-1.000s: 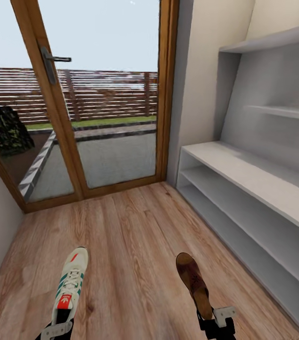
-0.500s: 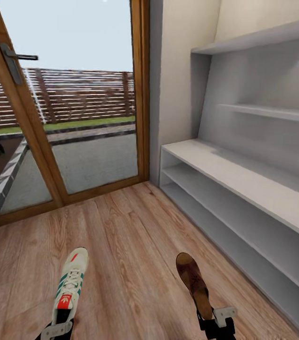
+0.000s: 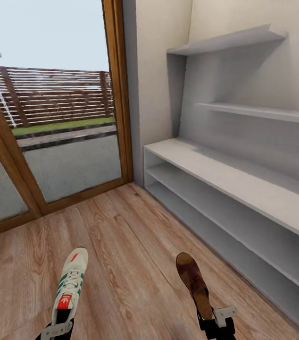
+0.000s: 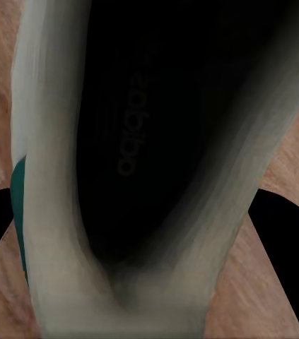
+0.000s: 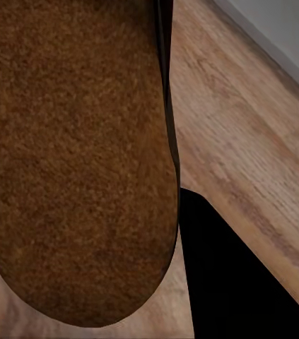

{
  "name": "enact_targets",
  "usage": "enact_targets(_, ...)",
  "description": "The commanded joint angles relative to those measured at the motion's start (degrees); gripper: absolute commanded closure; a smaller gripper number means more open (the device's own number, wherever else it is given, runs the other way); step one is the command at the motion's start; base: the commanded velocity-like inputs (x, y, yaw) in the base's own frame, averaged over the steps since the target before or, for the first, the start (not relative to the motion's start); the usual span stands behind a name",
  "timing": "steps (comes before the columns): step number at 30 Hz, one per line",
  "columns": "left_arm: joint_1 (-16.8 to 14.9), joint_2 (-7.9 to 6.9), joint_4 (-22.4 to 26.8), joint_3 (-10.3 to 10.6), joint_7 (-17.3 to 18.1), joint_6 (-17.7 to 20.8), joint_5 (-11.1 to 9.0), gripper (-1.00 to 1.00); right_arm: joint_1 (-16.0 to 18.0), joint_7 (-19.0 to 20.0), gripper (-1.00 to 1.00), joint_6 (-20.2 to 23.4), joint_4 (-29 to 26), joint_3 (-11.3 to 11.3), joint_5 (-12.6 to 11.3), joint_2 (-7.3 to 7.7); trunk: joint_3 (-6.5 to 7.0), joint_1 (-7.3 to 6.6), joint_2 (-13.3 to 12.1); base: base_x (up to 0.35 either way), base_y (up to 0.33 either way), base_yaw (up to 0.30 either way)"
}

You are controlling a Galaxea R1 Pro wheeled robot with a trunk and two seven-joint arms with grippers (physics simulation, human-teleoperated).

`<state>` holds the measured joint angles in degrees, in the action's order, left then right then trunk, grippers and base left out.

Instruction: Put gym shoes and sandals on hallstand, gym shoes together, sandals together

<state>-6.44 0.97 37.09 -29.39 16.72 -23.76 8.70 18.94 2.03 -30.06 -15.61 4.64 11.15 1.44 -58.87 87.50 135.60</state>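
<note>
we grip a gym shoe [image 3: 70, 288] in the left gripper [image 3: 56, 329]. right gripper [image 3: 217, 320] clamps a sandal [image 3: 194, 284]. hallstand [image 3: 244, 189] sits to our right.

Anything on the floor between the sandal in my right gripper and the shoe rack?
No. In the head view only bare wood floor lies between the sandal in the right gripper and the shoe rack.

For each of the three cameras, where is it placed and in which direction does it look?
Head view: on the head, looking forward and down at the hallstand; both grippers, left and right, show.
Left wrist view: on the left arm, looking into the held gym shoe.
Right wrist view: on the right arm, looking along the held sandal.
Shared: all three show the corridor floor.
</note>
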Motion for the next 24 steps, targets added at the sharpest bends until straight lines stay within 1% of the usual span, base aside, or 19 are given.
enact_targets(1, -0.1, 0.08, 0.0, -0.5, 0.4, -0.2, 0.5, 1.00, 0.0, 0.3, 1.00, -0.2, 0.1, 0.5, 0.3, -0.03, -0.05, 0.00, 0.0, 0.098, 0.233, -0.268)
enact_targets(5, -0.1, 0.08, 0.0, -0.5, 0.4, -0.2, 0.5, 1.00, 0.0, 0.3, 1.00, -0.2, 0.1, 0.5, 0.3, -0.03, -0.05, 0.00, 0.0, 0.040, 0.092, -0.268)
enact_targets(21, -0.1, 0.05, 0.0, -0.5, 0.4, -0.2, 0.5, 1.00, 0.0, 0.3, 1.00, -0.2, 0.1, 0.5, 0.3, 0.00, -0.05, 0.00, 0.0, 0.002, 0.004, -0.269)
enact_targets(24, -0.1, 0.00, 0.0, -0.5, 0.4, -0.2, 0.5, 1.00, 0.0, 0.3, 1.00, -0.2, 0.1, 0.5, 0.3, -0.02, -0.05, 0.00, 0.0, 0.000, 0.110, -0.269)
